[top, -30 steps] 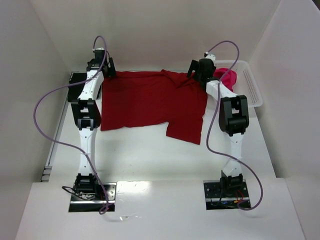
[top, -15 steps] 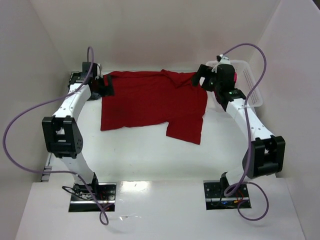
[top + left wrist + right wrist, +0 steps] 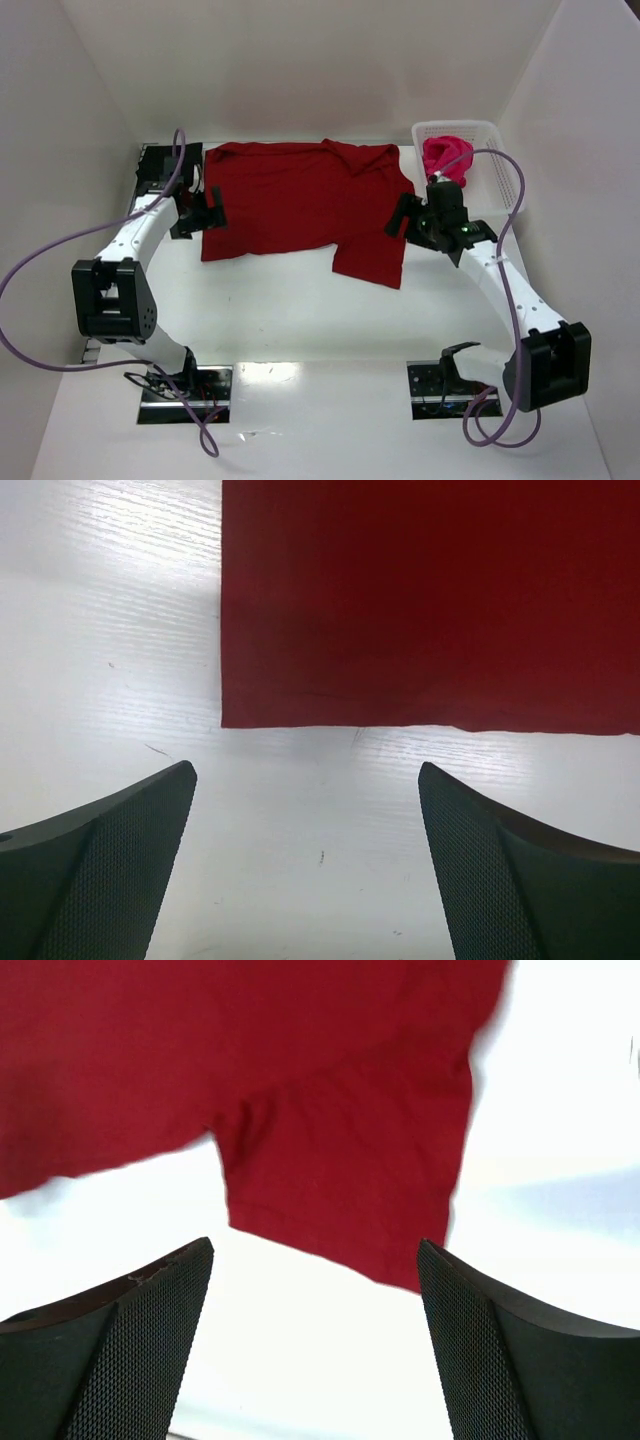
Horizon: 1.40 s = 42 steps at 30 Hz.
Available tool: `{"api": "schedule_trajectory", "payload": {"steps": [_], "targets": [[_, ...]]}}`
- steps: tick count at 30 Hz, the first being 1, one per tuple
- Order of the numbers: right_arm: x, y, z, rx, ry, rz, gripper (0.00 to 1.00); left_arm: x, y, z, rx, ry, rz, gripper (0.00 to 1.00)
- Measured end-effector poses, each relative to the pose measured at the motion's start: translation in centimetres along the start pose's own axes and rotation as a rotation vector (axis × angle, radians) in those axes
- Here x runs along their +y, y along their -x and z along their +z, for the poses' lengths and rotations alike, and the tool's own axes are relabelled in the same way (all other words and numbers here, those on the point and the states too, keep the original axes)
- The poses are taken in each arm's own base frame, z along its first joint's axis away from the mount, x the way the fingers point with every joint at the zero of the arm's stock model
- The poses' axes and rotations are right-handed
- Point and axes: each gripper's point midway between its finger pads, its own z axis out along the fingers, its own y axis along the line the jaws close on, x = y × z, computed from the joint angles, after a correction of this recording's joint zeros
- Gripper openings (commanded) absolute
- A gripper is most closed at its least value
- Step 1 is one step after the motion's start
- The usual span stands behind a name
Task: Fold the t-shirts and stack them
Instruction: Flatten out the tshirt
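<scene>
Crimson t-shirt (image 3: 300,205): spread flat on tabletop (image 3: 300,320), far centre; sleeve (image 3: 350,1180) projecting toward near edge on right side; no fold made.
Change, cloth: same place and outline as a second ago; far-right corner, then hidden under right arm, now exposed and lying flat.
Change, left arm: withdrawn from far-left corner of cloth; now low beside left edge, close to near-left corner.
Left pincer (image 3: 205,212): fully spread, empty; in wrist view, near-left cloth corner just ahead of fingertips (image 3: 140,830), bare tabletop between them.
Change, right arm: pulled back from far-right corner; now beside right edge, level with sleeve.
Right pincer (image 3: 402,216): jaws wide apart, nothing held; wrist view blurred, sleeve hem just ahead of gap, no contact visible.
Pink t-shirt (image 3: 445,155): bunched in white basket (image 3: 480,125), far right; untouched.
Dark shape (image 3: 165,165): far-left corner of tabletop; possibly the black t-shirt, identity not certain.
Meaning for task: flattening stage judged complete; both pincers relocated to near side of cloth, probably for first fold grasp at corner and sleeve.
Progress: early; no stack begun, other garments waiting.
Next-move requirement: lower onto cloth edges, pinch without dragging flat layer out of shape.
</scene>
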Motion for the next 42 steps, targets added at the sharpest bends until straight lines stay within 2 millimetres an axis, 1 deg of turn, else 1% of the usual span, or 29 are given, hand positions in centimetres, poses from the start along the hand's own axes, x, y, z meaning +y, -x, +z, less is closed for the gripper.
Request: {"api": "schedule_trajectory", "payload": {"steps": [3,4,6,7,9,12,19,23,24,25,26,28,29,30,31,32,34,35,37,38,42], "targets": [[-0.8,-1.6,0.2,0.052,-0.054,0.025,0.88,0.3,-0.4,0.3,0.006,0.015,-0.002,1.0],[-1.0,-2.0,0.4,0.07,-0.068,0.032,0.84,0.4,-0.5,0.4,0.009,0.017,-0.007,1.0],[-1.5,-3.1,1.4,0.122,-0.098,0.051,0.81,0.4,-0.5,0.5,0.007,0.015,-0.023,1.0],[-1.7,-3.7,2.0,0.151,-0.11,0.063,0.81,0.4,-0.4,0.6,0.003,0.014,-0.028,1.0],[-2.5,-5.4,3.2,0.221,-0.143,0.086,0.81,0.5,-0.1,0.7,-0.007,0.014,-0.035,1.0],[-3.7,-8.3,4.0,0.314,-0.202,0.118,0.81,0.8,0.1,1.1,-0.009,0.017,-0.045,1.0],[-5.6,-11.4,5.6,0.412,-0.329,0.152,0.79,1.3,0.0,2.7,0.02,0.019,-0.059,1.0],[-6.6,-12.6,6.0,0.441,-0.401,0.17,0.79,1.5,0.0,3.2,0.027,0.018,-0.065,1.0],[-6.9,-12.9,6.0,0.447,-0.417,0.175,0.76,1.6,0.1,3.3,0.028,0.018,-0.068,1.0],[-7.1,-13.1,6.1,0.454,-0.43,0.179,0.67,1.7,0.1,3.4,0.028,0.019,-0.072,1.0],[-7.3,-13.5,6.1,0.463,-0.443,0.183,0.61,1.9,0.1,3.5,0.029,0.02,-0.077,1.0],[-7.5,-13.7,6.1,0.464,-0.463,0.197,0.53,2.2,0.2,3.8,0.029,0.024,-0.084,1.0],[-7.6,-13.7,6.1,0.462,-0.468,0.198,0.53,2.4,0.3,3.9,0.032,0.025,-0.089,1.0],[-7.7,-13.7,6.1,0.461,-0.473,0.201,0.5,2.6,0.3,4.2,0.033,0.027,-0.094,1.0],[-7.7,-13.7,6.1,0.46,-0.473,0.203,0.45,2.8,0.3,4.4,0.039,0.03,-0.099,1.0],[-7.6,-13.7,6.2,0.458,-0.47,0.205,0.38,3.0,0.2,4.6,0.043,0.033,-0.102,1.0],[-7.6,-13.7,6.3,0.454,-0.467,0.21,0.31,3.3,0.1,4.9,0.051,0.037,-0.11,1.0],[-7.5,-13.6,6.4,0.453,-0.465,0.211,0.21,3.4,0.1,5.0,0.054,0.039,-0.112,1.0],[-7.4,-13.6,6.6,0.45,-0.46,0.217,0.15,3.5,0.1,5.1,0.055,0.041,-0.115,1.0],[-7.3,-13.5,6.7,0.45,-0.454,0.216,0.1,3.6,0.1,5.1,0.054,0.042,-0.118,1.0],[-7.1,-13.5,6.7,0.45,-0.445,0.218,0.03,3.8,0.1,5.1,0.054,0.045,-0.122,1.0]]}}
